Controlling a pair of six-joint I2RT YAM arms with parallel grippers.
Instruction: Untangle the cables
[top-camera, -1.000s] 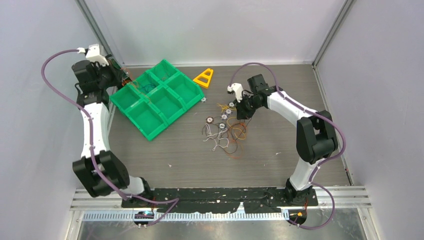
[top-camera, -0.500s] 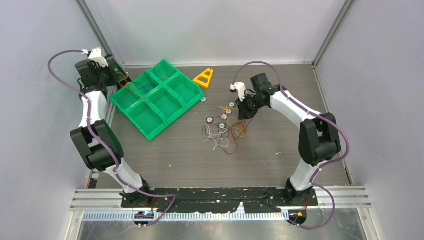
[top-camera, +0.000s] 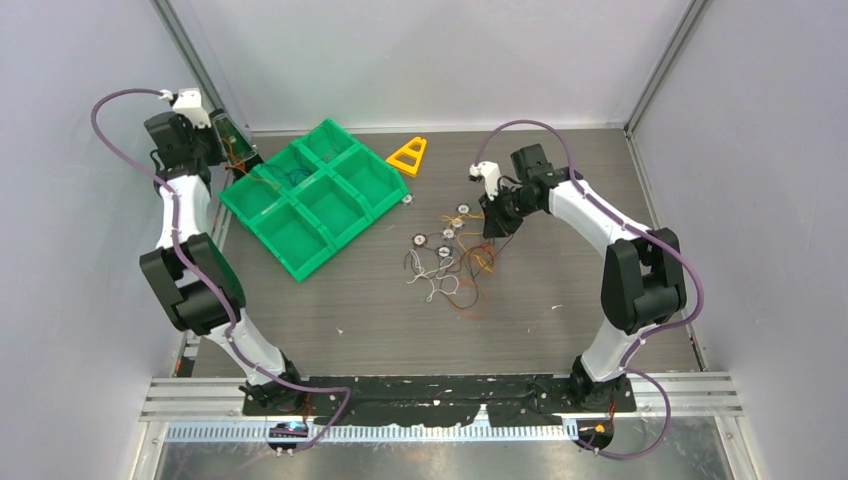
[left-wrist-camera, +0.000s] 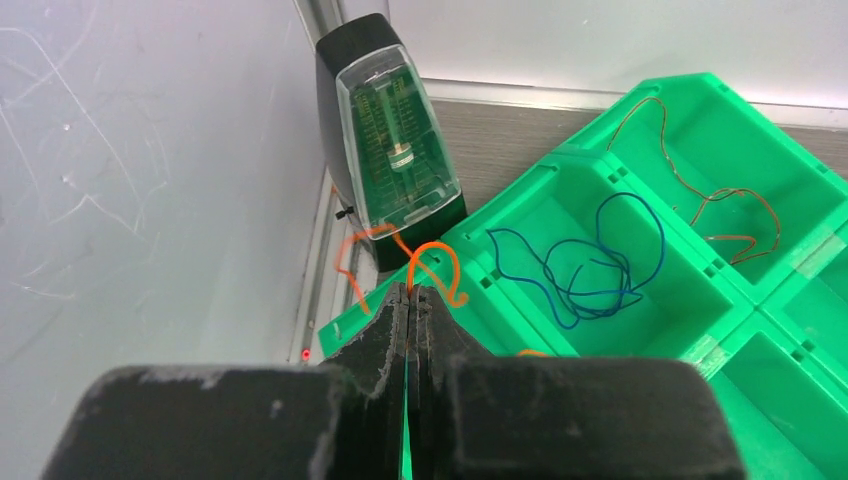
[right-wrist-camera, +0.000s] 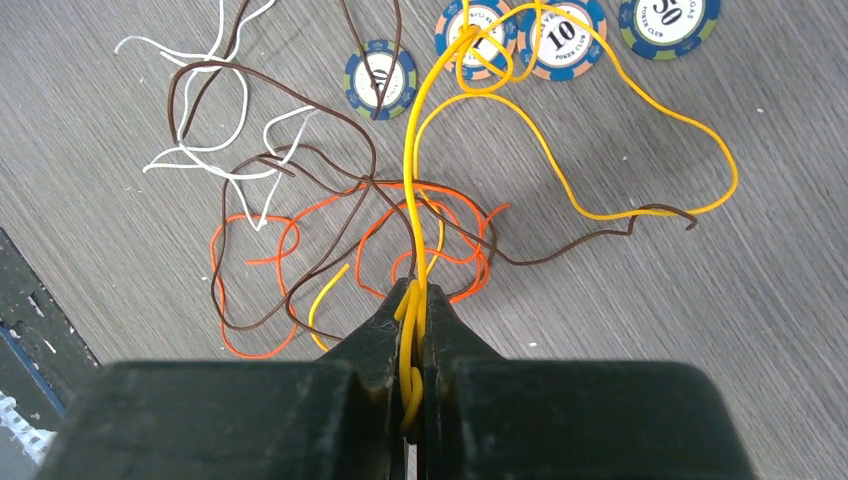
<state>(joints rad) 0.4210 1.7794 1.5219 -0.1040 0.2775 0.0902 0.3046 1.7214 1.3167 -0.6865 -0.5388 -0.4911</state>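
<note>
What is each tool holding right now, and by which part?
Left tool: an orange cable, pinched at a bend in its loop. Right tool: a yellow cable, gripped at a doubled-over stretch.

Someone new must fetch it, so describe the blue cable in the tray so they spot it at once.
Look to the green tray on the table's far left. In a compartment near the metronome lies the blue cable, loosely looped. It is the only blue one; the next compartment's wire is reddish-brown.
</note>
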